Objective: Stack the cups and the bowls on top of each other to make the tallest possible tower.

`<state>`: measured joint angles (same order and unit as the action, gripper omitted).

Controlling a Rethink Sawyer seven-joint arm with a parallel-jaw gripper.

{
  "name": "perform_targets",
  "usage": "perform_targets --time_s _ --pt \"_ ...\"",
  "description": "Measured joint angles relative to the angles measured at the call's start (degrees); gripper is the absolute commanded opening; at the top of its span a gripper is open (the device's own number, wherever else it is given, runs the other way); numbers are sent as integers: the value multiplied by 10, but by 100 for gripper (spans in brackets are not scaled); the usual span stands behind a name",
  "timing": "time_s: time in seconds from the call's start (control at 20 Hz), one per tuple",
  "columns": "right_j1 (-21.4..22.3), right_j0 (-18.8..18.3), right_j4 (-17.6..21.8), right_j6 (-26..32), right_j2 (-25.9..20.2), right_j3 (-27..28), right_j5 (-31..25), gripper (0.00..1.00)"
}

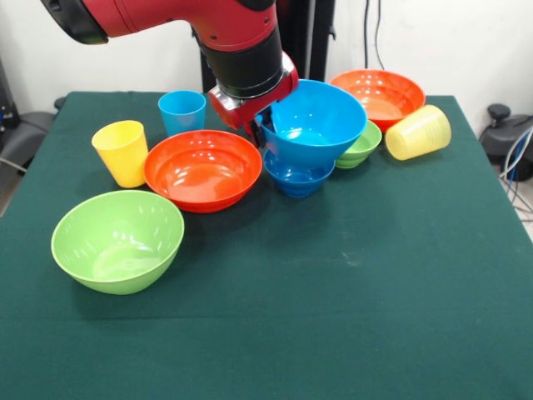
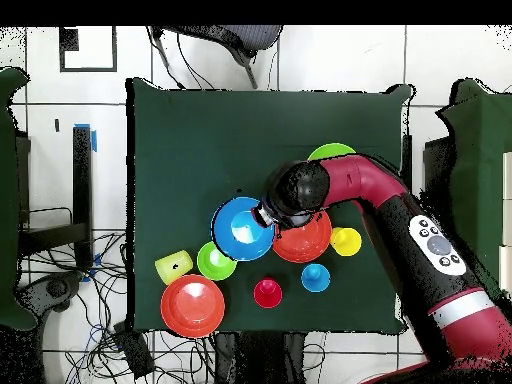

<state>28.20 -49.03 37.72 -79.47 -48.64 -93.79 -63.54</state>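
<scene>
Big blue bowl (image 1: 316,121) sits tilted on the small dark blue bowl (image 1: 298,177) near the tabletop (image 1: 350,317) centre, its rim pinched by the clamped tool (image 1: 260,125), seemingly being seated there to start a tower beside the orange-red bowl (image 1: 202,169).

Big bowl (image 1: 315,123) atop small bowl (image 1: 298,177)

The red arm (image 2: 400,210) reaches over the green table (image 2: 200,130) to the big blue bowl (image 2: 240,228). Just beside it are a small green bowl (image 2: 215,261) and an orange-red bowl (image 2: 305,240).
</scene>
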Motion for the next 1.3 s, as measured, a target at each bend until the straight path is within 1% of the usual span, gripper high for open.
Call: perform_targets --time_s 0.4,0.45,1.3 --pt "0 0 3 0 0 0 0 0" --pt "0 0 4 0 0 0 0 100" --pt "0 0 7 0 0 0 0 100"
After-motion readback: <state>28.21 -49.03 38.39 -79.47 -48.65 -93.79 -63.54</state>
